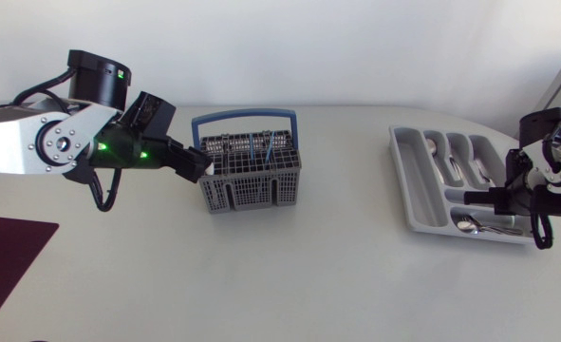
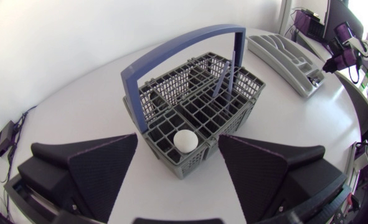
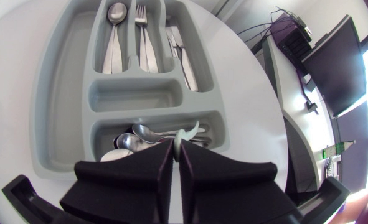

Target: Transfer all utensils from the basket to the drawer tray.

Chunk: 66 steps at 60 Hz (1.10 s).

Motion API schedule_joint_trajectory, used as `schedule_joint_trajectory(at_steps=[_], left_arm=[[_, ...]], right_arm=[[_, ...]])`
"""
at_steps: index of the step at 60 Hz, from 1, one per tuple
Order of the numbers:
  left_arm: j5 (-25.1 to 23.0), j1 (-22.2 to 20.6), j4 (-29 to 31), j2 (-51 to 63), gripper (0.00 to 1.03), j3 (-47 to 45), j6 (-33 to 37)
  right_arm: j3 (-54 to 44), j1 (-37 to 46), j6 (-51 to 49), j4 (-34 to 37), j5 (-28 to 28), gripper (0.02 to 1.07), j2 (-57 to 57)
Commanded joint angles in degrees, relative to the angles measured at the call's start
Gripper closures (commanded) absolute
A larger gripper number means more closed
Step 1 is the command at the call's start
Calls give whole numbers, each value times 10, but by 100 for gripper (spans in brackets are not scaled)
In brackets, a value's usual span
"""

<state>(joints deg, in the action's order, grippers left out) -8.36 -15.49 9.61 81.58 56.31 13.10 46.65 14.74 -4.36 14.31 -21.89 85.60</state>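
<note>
1. Our left claw (image 2: pixel 177 143) was open wide, with one finger on each side of the near end of the basket (image 1: pixel 250 188), not touching it.
2. A round white thing (image 2: pixel 185 140) sat in the basket's nearest slot. Two blue handles (image 2: pixel 225 76) stood up farther back.
3. Our right claw (image 3: pixel 177 146) was low over the tray (image 3: pixel 65 93), pinched tight on a white handle (image 3: pixel 190 131).
4. Under that claw, spoons (image 3: pixel 143 132) lay in the short slot.
5. The long slots held a spoon (image 3: pixel 114 31), a fork (image 3: pixel 143 31) and knives (image 3: pixel 182 53).
</note>
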Motion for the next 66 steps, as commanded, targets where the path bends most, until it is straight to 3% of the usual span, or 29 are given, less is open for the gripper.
schedule_joint_trajectory(at_steps=[1, 7, 15, 22, 26, 36, 43, 66], left_arm=[[-4, 4, 5, -7, 12, -3, -6], [-10, 5, 6, -5, 12, -4, -7], [-14, 9, 7, -5, 11, -7, -6], [-16, 15, 7, -5, 11, -9, -6], [-20, 16, 7, -5, 11, -10, -6], [-31, 18, 6, -5, 11, -16, -7], [-32, 20, 2, -3, 11, -16, -7], [-33, 12, -2, 0, 12, -8, 6]], right_arm=[[-9, 1, -5, -9, -8, 99, 27], [1, -3, 3, -9, -23, 89, 57], [-2, -16, 15, -16, -32, 46, 69], [0, -21, 24, -16, -32, 17, 69], [2, -23, 30, -15, -25, 7, 65], [5, -31, 44, -11, 7, 7, 31], [-6, -40, 66, -9, 80, 7, -36], [-13, -195, 124, 33, 91, 7, -126]])
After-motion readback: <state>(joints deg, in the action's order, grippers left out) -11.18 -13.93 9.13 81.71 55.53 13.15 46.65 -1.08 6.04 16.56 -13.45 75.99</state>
